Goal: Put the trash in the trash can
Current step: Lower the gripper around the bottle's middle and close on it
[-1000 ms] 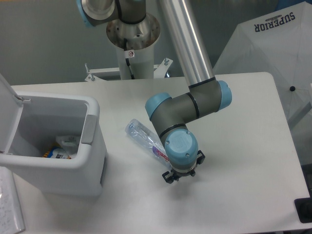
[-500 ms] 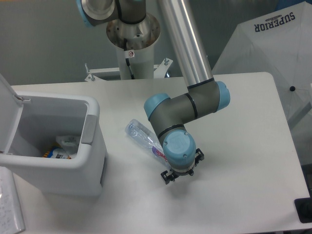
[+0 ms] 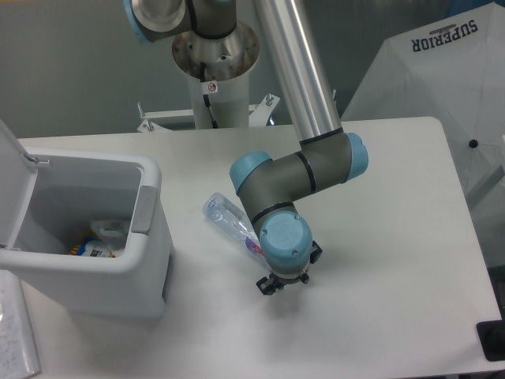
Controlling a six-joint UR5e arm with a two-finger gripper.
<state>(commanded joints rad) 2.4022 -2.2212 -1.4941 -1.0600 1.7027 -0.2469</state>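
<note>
- gripper points down at the table, almost fully hidden under the wrist's blue end cap; only small black bits stick out at the cap's lower left and right edges
- fingers mostly hidden but partly open; can't tell whether they touch anything
- crushed clear plastic bottle lies on its side on the table, slanting from upper left down to lower right
- bottle's lower end with the pink-purple label runs under the wrist cap and is cut off there; how far it goes is hidden
- bottle's upper left end is free and in plain view, apart from the bin
- grey wrist and elbow joints with blue caps rise from the gripper to a silver arm tube, which leaves the top of frame
- white trash can sits at left on the table, well clear of the bottle, lid hinged open and cut off by the left edge
- inside the can: some packaging with blue and yellow print and a pale crumpled item; too small to identify
- white fabric printed SUPERIOR at upper right, partly out of frame
</note>
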